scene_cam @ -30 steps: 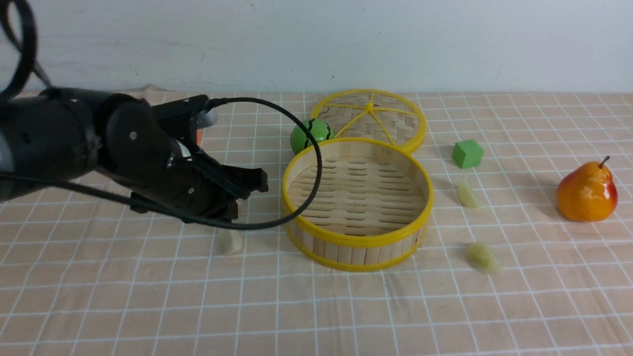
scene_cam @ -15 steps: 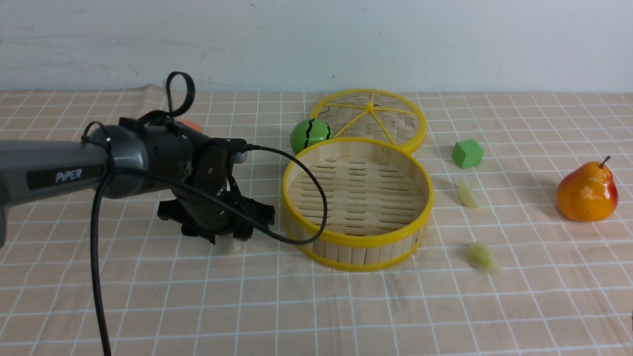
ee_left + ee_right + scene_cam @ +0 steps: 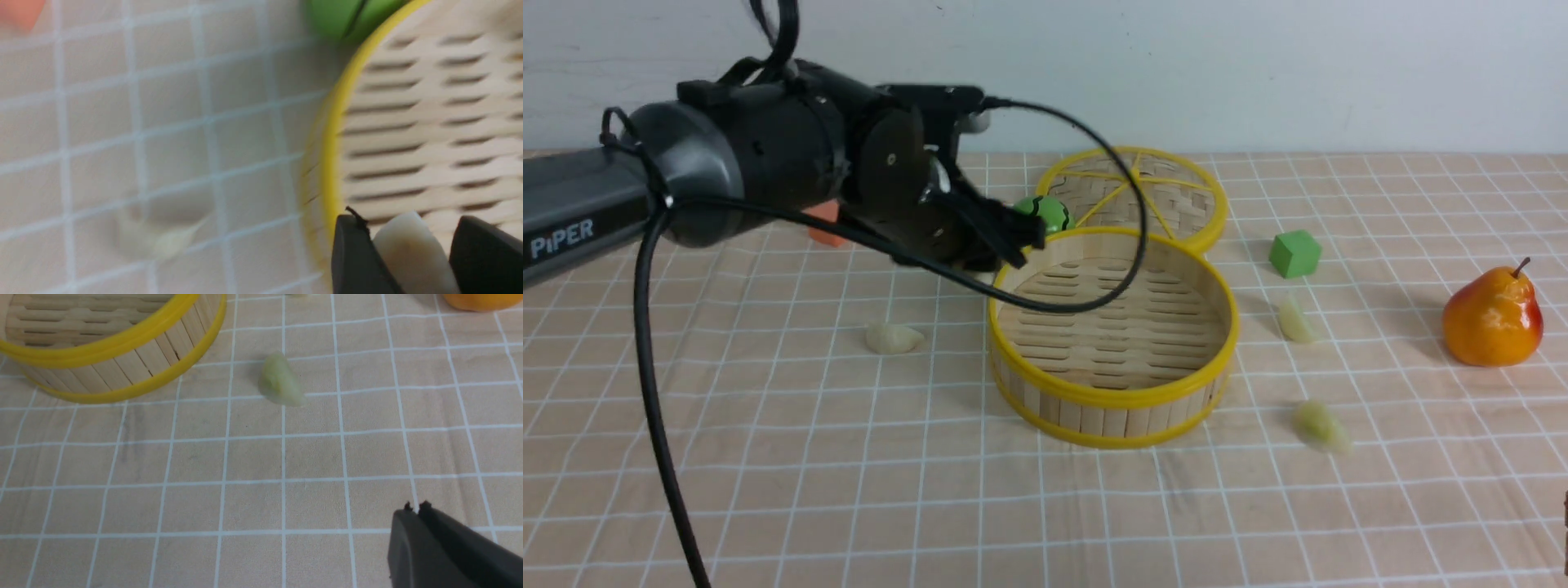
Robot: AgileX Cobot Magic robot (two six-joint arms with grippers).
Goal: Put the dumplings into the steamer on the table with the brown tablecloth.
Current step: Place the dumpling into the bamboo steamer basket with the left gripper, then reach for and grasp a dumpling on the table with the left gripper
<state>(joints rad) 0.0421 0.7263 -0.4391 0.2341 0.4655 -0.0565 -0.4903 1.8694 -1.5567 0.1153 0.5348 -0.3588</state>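
cream dumpling (image 3: 894,337) loose on brown tablecloth (image 3: 768,490), awaiting pickup | left gripper (image 3: 1017,237) jaws clamped on white dumpling (image 3: 412,253) over steamer (image 3: 1111,408) left rim, likely so a release lands inside | far green dumpling (image 3: 1294,320), near green dumpling (image 3: 1321,426): 2 on cloth right of steamer | right gripper (image 3: 416,506) jaws pressed together, empty, near the latter

We get bright, even, diffuse light in the front view, no glare. Soft shadows fall left of the steamer (image 3: 1111,408), pear (image 3: 1492,318) and green cube (image 3: 1294,253) on the worktop (image 3: 768,490), so light comes from the right. Left wrist view is motion-blurred: tablecloth (image 3: 102,122) grid smeared, loose dumpling (image 3: 167,243) a pale smudge, held dumpling (image 3: 408,253) and left fingers (image 3: 355,261) soft. Right wrist view is sharp; right fingers (image 3: 433,547) slightly soft.
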